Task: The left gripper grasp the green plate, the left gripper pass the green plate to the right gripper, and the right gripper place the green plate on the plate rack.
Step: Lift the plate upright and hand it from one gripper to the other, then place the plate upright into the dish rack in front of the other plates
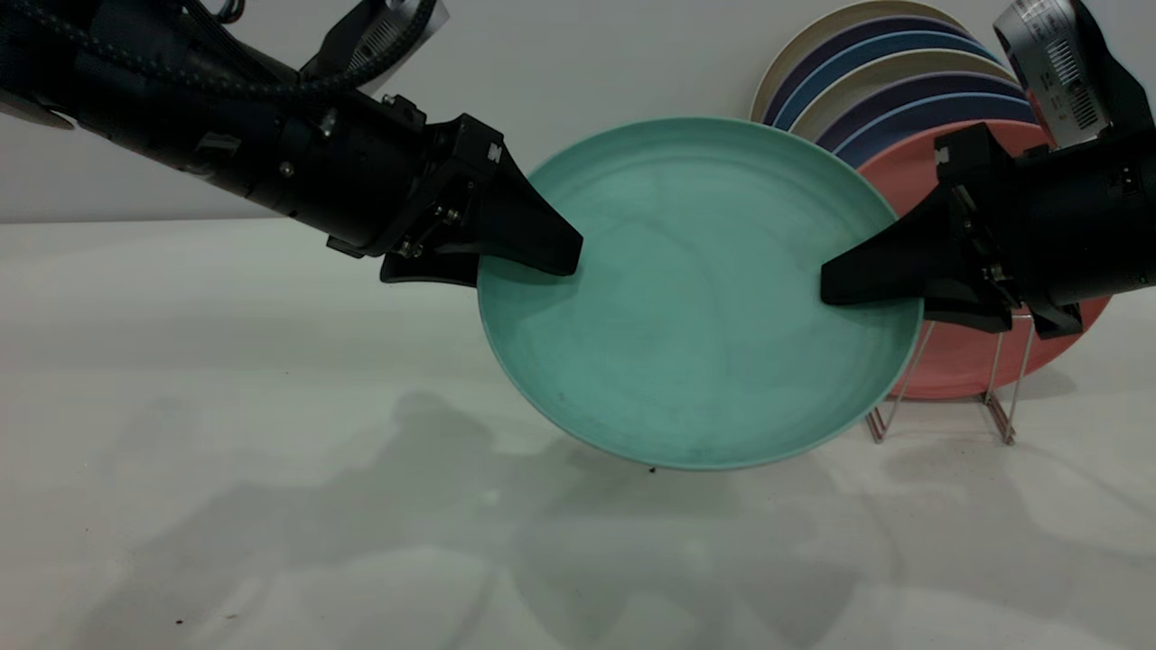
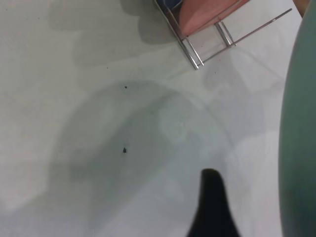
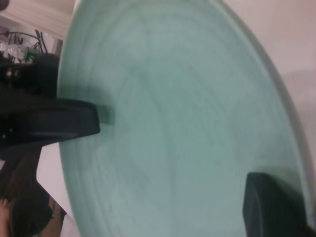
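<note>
The green plate (image 1: pixel 700 298) hangs tilted in the air above the table, between the two arms. My left gripper (image 1: pixel 528 266) straddles the plate's left rim. In the left wrist view one of its fingers (image 2: pixel 212 207) stands clear of the plate's edge (image 2: pixel 298 148) with a gap between, so it is open. My right gripper (image 1: pixel 835 293) is shut on the plate's right rim, and its finger (image 3: pixel 271 207) lies flat on the plate's face (image 3: pixel 182 123). The plate rack (image 1: pixel 998 397) stands behind the right gripper.
The rack holds a salmon-pink plate (image 1: pixel 957 361) at the front and several dark blue and cream plates (image 1: pixel 903 81) behind it, against the back wall. The rack's rails (image 2: pixel 197 54) and the pink plate (image 2: pixel 202 12) show in the left wrist view. The white table (image 1: pixel 271 451) spreads below.
</note>
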Robot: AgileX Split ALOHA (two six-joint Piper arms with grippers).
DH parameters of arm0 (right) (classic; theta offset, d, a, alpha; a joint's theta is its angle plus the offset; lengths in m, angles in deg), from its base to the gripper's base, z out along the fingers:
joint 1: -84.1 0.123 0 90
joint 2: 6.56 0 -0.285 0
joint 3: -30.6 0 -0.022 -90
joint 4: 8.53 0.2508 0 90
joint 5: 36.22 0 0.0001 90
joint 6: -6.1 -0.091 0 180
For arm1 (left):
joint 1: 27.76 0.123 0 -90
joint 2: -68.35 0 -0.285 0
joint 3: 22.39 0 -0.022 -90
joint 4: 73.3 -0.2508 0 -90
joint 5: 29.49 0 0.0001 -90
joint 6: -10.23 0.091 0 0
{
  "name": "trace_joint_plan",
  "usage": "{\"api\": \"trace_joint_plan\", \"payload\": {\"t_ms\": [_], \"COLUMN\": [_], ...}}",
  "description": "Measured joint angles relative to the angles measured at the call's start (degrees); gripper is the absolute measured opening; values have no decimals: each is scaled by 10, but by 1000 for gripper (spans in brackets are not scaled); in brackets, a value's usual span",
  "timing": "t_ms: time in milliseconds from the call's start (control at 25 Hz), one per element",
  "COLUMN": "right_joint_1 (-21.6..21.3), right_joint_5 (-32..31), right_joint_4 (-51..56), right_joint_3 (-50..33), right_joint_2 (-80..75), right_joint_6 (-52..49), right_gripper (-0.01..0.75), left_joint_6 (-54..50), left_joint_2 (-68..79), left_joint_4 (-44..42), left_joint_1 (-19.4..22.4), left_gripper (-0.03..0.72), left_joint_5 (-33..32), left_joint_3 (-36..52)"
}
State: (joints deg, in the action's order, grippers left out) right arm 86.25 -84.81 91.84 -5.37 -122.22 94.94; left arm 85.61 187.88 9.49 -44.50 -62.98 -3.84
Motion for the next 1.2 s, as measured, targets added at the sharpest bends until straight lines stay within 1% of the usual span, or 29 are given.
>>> {"api": "trace_joint_plan", "payload": {"t_ms": [80,240,360,480,640,760,880,960,1080,1120,1200], "right_joint_1": [0,0,0,0,0,0,0,0,2,6,27], "right_joint_5": [0,0,15,26,28,28,29,36,60,69,96], "right_joint_4": [0,0,0,-1,-41,-134,-260,-354,-492,-532,-603], "right_joint_3": [0,0,0,0,2,19,53,76,106,111,118], "right_joint_2": [0,0,0,0,0,1,12,32,78,91,119], "right_joint_6": [6,18,23,36,52,49,1,-54,-138,-158,-174], "right_gripper": [60,60,60,60,60,60,60,60,60,60,60], "left_joint_6": [-1,-46,-107,-180,-287,-371,-439,-467,-491,-495,-496], "left_joint_2": [0,-20,-50,-90,-126,-137,-137,-137,-137,-137,-137], "left_joint_4": [-13,-92,-181,-290,-455,-553,-622,-649,-669,-672,-672], "left_joint_1": [5,31,62,94,122,133,137,137,137,137,137], "left_gripper": [615,624,613,589,575,574,573,572,572,570,570], "left_joint_5": [-4,-38,-85,-129,-150,-152,-152,-152,-152,-152,-152], "left_joint_3": [0,0,-11,-27,-32,-35,-35,-35,-35,-35,-35]}}
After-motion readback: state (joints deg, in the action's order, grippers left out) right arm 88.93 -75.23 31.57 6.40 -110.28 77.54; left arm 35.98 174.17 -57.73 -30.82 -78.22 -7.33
